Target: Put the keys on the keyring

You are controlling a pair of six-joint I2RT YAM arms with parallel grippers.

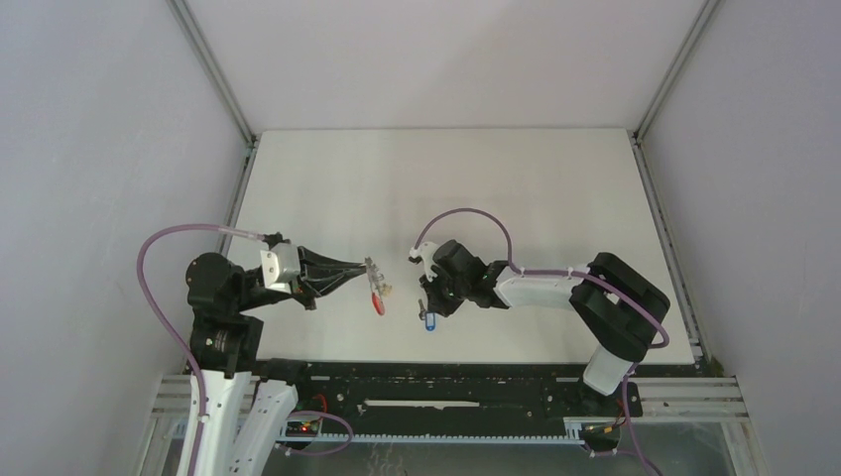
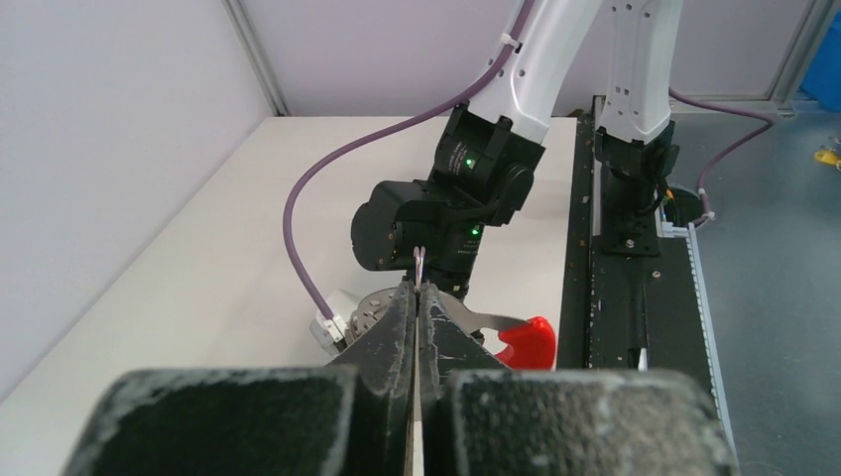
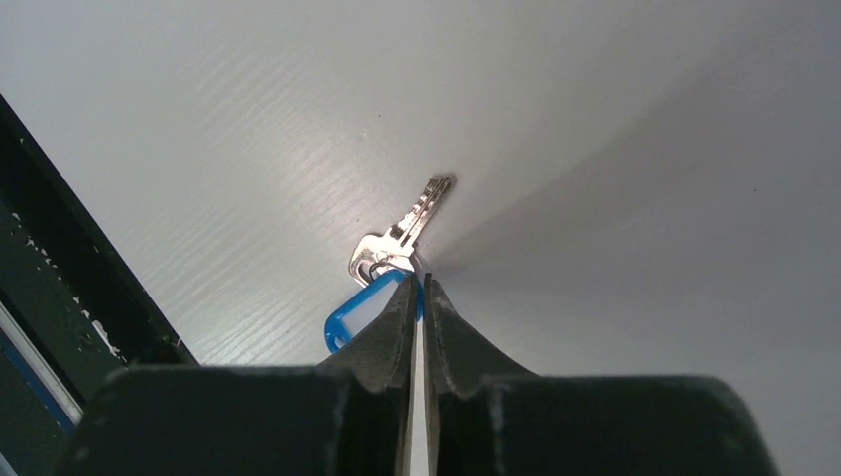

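Just right of the keyring [image 1: 375,283], clamped in your left end effector [image 2: 418,297], your right end effector [image 3: 418,288] is just above the blue-tagged key [image 3: 402,233] at its tag end, so pick it up and steer it slowly and squarely onto one wire clip.

The keyring [image 1: 374,285], a curved grey metal holder with a red band [image 2: 526,342] at one end, is pinched by a thin wire clip in the closed left gripper [image 2: 418,290], near the near edge of the table [image 1: 446,178], left of its middle. The blue-tagged key [image 3: 402,233], small and silver, lies on the table under the closed right gripper [image 3: 418,285], blade pointing toward the back, its oblong tag [image 3: 349,317] beside the fingertips. It sits about mid-width, near the keyring but apart from it
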